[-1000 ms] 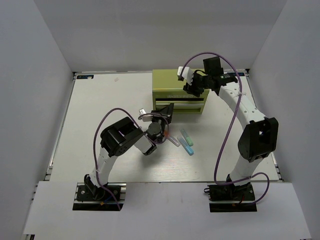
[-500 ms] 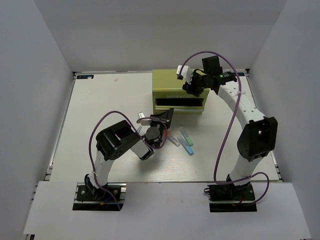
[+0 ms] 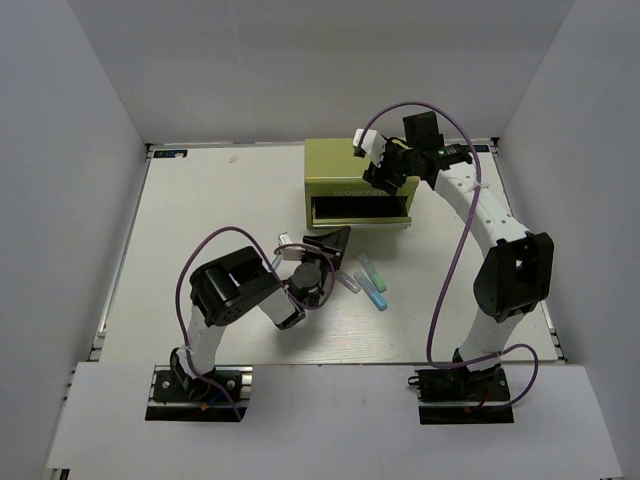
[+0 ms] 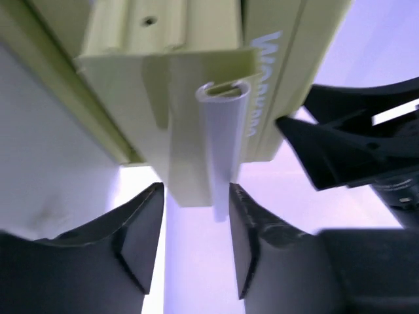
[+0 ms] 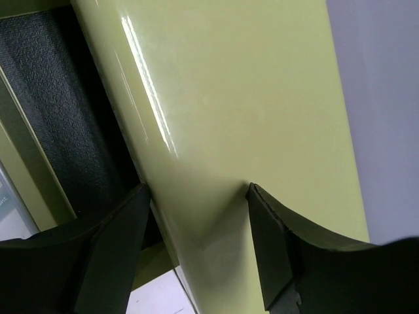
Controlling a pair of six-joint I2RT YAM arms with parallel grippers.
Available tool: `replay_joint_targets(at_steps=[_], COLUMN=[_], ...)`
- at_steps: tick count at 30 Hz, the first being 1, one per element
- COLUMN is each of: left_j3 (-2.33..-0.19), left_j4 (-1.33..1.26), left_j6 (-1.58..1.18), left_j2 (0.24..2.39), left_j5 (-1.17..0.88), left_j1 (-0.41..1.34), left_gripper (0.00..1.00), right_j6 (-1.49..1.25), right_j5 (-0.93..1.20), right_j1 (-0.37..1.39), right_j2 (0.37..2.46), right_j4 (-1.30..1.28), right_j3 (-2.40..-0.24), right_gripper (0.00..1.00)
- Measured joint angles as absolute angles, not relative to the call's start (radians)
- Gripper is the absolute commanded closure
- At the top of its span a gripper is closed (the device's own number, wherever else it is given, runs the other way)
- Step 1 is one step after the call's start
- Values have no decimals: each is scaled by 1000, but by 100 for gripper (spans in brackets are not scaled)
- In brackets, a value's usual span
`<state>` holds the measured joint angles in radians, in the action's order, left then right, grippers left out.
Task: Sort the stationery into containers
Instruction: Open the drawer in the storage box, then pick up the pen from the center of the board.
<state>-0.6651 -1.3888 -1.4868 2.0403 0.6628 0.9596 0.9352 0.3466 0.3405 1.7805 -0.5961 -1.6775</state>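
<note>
1. We see the left gripper (image 4: pixel 196 196) with its jaws narrowly parted. The pale handle (image 4: pixel 219 144) of a drawer (image 3: pixel 360 208) hangs between its two black fingers (image 4: pixel 141 229). The handle's end reaches just past the fingertips. We cannot tell whether either finger touches it.
2. The right gripper (image 5: pixel 196 190) has its jaws wide apart, with nothing between them but the olive-green metal beyond. Its left finger (image 5: pixel 111 255) sits over the edge of the dark drawer lining. We cannot tell whether the tips rest on the metal.
3. From above, the left gripper (image 3: pixel 325 243) is just near of the chest's front. The right gripper (image 3: pixel 380 172) is over the chest's near right top corner.
4. The olive-green chest (image 3: pixel 335 165) stands at the far middle of the table (image 3: pixel 200 220). The drawer is pulled out toward the near side, with its dark inside showing below the pale label (image 4: pixel 262 78).
5. The pens lie on the table near of the chest, just right of the left gripper and outside the drawer. We make out a pale lilac pen (image 3: pixel 349 282), a green-tipped teal pen (image 3: pixel 371 268) and a blue pen (image 3: pixel 379 298), close together.
</note>
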Motion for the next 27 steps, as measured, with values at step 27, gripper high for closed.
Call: replay_joint_targets(at_steps=[27], left_j3=[-312], left_j4=[-741], left_j6=[-1326], left_j2=[1143], left_j5=[450], left_j1=[963], left_gripper=[7], right_j6=[867], right_j5=[381], right_j1=[324], right_j2=[1251], right_j4=[-440], right_j3=[-1129], right_gripper=[15])
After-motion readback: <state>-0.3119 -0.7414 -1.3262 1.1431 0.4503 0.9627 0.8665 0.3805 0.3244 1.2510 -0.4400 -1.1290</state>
